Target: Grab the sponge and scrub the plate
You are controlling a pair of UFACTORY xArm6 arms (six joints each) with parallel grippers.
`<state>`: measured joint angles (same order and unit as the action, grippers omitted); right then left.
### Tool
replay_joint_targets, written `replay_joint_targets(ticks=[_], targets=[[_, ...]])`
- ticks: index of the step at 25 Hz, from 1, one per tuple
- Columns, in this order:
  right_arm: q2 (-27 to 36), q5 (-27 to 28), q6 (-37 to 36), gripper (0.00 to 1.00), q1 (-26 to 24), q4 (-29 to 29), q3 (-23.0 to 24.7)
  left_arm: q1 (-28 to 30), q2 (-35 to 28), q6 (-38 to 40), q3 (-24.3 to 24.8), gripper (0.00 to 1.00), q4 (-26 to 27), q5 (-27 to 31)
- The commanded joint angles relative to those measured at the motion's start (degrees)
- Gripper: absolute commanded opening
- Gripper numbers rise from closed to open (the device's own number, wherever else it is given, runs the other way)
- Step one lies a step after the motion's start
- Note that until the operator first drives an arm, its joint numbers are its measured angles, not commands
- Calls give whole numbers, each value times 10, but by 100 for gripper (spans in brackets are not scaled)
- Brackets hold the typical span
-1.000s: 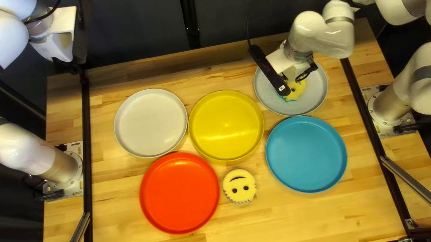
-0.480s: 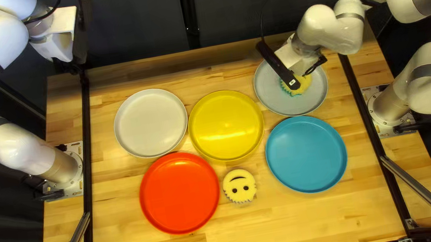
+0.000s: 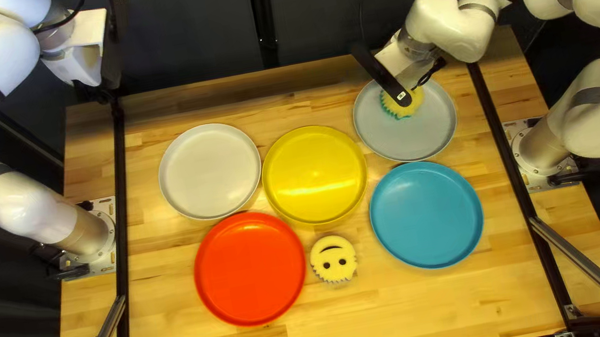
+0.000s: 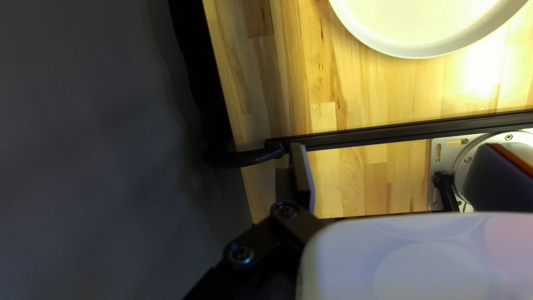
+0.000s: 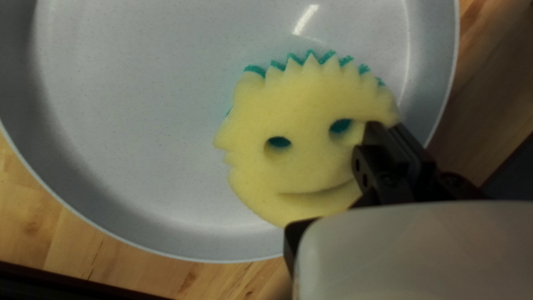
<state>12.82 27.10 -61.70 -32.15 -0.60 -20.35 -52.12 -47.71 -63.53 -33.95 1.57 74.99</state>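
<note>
My right gripper (image 3: 400,75) is over the grey plate (image 3: 414,142) at the far right in the top left view, covering part of the yellow sponge (image 3: 415,100). The right wrist view shows my right gripper (image 5: 387,132) shut on one side of the smiling sponge (image 5: 300,133), which lies flat against the grey plate (image 5: 139,100), teal layer underneath. My left gripper (image 3: 101,87) hangs raised by the far left table corner. In the left wrist view my left gripper (image 4: 395,166) stands open, its fingers wide apart with nothing held.
A whitish plate (image 3: 210,170) is at the far left of the table, beside a yellow plate (image 3: 315,175). Nearer are a red plate (image 3: 250,268) and a blue plate (image 3: 426,215). A second smiling sponge (image 3: 333,260) lies between those two. Black rails (image 3: 120,184) run along the table sides.
My right gripper and its sponge first shifted slightly right, then moved toward the table's far edge, across the grey plate. My left arm is unmoved.
</note>
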Motion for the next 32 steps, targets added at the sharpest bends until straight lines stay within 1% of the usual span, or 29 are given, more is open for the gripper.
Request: replay_joint_targets(ticks=[1, 4, 7, 11, 13, 17, 21, 26, 32], targets=[[35, 16, 18, 0, 22, 4, 28, 0, 0, 0, 0, 100, 0, 0], [57, 21, 6, 0, 26, 6, 51, 0, 0, 0, 0, 100, 0, 0], [53, 19, -26, 0, 13, 6, 54, 0, 0, 0, 0, 100, 0, 0], [23, 12, -88, 0, -19, 13, 34, 0, 0, 0, 0, 100, 0, 0], [4, 12, -123, 0, -37, 17, 16, 0, 0, 0, 0, 100, 0, 0], [-15, 18, -154, 0, -52, 13, -13, 0, 0, 0, 0, 100, 0, 0], [-31, 21, -167, 0, -55, 5, -33, 0, 0, 0, 0, 100, 0, 0], [-2, 28, -168, 0, -55, -6, -11, 0, 0, 0, 0, 100, 0, 0], [44, 27, -140, 0, -31, -15, 40, 0, 0, 0, 0, 100, 0, 0]])
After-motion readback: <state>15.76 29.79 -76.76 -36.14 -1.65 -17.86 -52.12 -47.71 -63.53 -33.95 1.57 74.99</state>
